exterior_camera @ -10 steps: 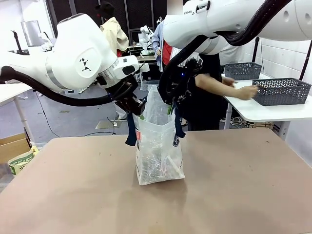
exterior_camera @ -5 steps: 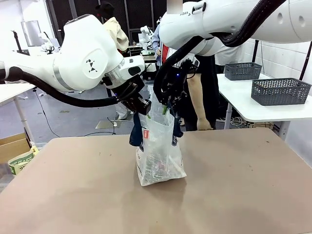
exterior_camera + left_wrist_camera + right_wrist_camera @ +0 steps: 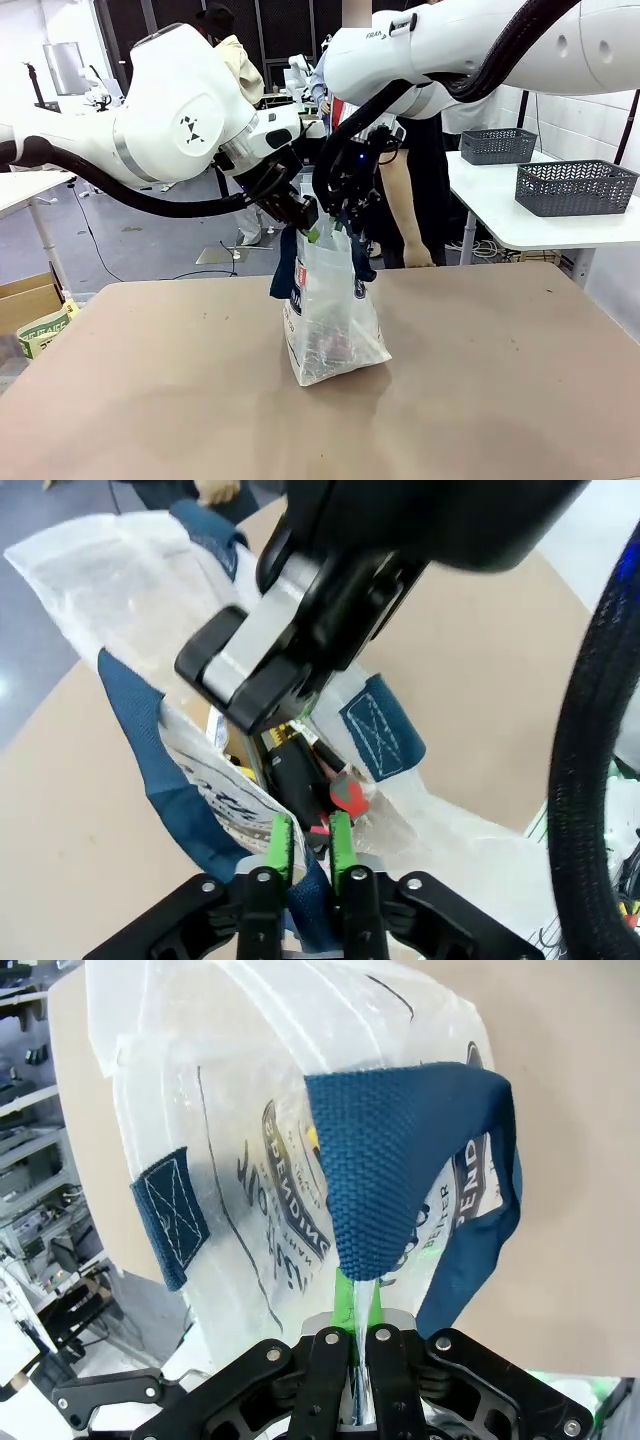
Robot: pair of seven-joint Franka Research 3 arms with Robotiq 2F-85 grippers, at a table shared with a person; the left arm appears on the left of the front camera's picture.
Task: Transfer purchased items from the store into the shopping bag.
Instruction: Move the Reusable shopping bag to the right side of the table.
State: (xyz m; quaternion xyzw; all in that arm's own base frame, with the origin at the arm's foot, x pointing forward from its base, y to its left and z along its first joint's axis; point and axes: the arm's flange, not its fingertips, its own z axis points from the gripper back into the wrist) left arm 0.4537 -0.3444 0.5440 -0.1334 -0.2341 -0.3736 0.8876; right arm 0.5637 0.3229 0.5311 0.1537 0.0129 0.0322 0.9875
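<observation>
The bag (image 3: pixel 335 320) stands on the table (image 3: pixel 500 400), hanging from both grippers, which meet close together over its mouth, and leaning a little to one side. The right gripper (image 3: pixel 357 1305) is clamped on the bag's clear plastic beside a blue strap (image 3: pixel 400 1160). Its green pads are pressed together on the plastic, and the strap folds over just beyond their tips, with the bag's printed logo behind it. The left gripper (image 3: pixel 310 848) sits at the bag's rim on the other side. Its pads (image 3: pixel 280 845) stand a narrow gap apart with blue webbing low between them, and I cannot tell whether they pinch it or are clear of it. Just past those fingertips, inside the bag, lie a red-and-black thing (image 3: pixel 347 796) and a chunky black item (image 3: pixel 288 775) touching it. Other contents are too blurred by the plastic to name. The right gripper's body looms directly above them in the left wrist view. Beyond both grippers, across the table, a person (image 3: pixel 400 200) stands with an arm hanging down. Off to the right gripper's side is a white table (image 3: pixel 540 232) with two grey baskets (image 3: pixel 575 186). A cardboard box (image 3: pixel 25 300) sits on the floor out past the left arm.
</observation>
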